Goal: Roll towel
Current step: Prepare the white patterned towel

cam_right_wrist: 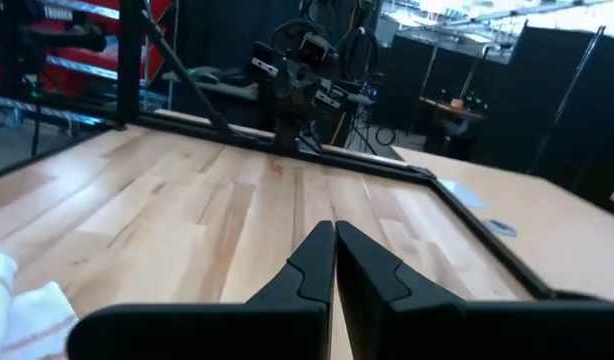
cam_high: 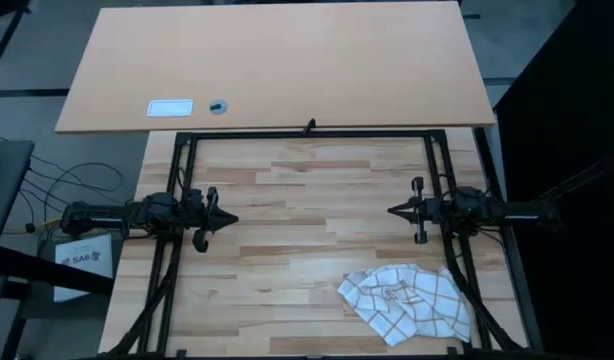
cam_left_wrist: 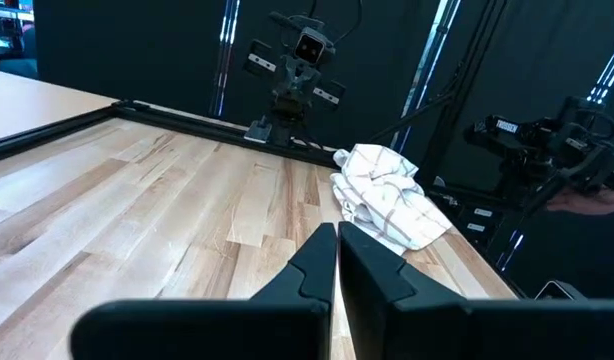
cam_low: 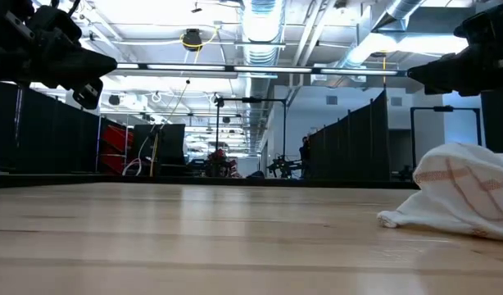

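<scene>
The towel (cam_high: 407, 303), white with thin brown-orange check lines, lies crumpled in a heap on the wooden tabletop near its near right corner. It also shows in the low view (cam_low: 460, 192), in the left wrist view (cam_left_wrist: 387, 195), and its edge shows in the right wrist view (cam_right_wrist: 17, 310). My left gripper (cam_high: 233, 217) hovers shut above the table's left side, pointing toward the right. My right gripper (cam_high: 391, 210) hovers shut above the right side, pointing toward the left, farther from the near edge than the towel. Neither touches anything.
A black frame (cam_high: 307, 133) borders the wooden tabletop. Beyond it lies a second, plain board (cam_high: 277, 60) with a small white card (cam_high: 170, 107) and a small round object (cam_high: 217, 104). Bare wood lies between the two grippers (cam_high: 307, 230).
</scene>
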Controlling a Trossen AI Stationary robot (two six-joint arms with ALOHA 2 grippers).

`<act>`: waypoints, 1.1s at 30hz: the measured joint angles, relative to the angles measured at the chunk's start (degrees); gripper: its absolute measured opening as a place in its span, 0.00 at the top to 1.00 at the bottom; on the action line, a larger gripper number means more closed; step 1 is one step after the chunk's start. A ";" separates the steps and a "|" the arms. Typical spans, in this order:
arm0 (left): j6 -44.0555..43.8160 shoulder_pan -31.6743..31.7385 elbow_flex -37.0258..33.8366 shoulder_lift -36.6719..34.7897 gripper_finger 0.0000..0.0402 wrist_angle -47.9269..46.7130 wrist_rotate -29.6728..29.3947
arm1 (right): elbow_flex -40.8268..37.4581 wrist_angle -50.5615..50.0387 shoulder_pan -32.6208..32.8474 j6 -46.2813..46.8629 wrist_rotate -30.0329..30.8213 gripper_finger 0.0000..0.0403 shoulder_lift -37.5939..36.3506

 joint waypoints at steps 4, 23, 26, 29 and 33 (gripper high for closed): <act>-0.80 0.02 0.00 0.00 1.00 0.03 -0.11 | 0.00 0.05 -0.12 -0.12 0.02 1.00 0.00; -4.01 0.02 0.63 0.03 1.00 0.27 -3.71 | 5.70 41.18 -2.35 41.51 -2.60 1.00 2.02; -3.58 0.02 1.58 0.00 1.00 0.76 -5.01 | 17.03 28.09 -1.71 40.91 -9.57 1.00 6.42; -3.83 0.02 1.92 0.02 1.00 0.66 -5.27 | 30.28 8.58 0.20 39.96 -9.72 1.00 16.12; -4.76 0.02 1.97 0.00 1.00 0.62 -5.18 | 46.85 -11.85 3.58 33.00 -8.95 1.00 33.24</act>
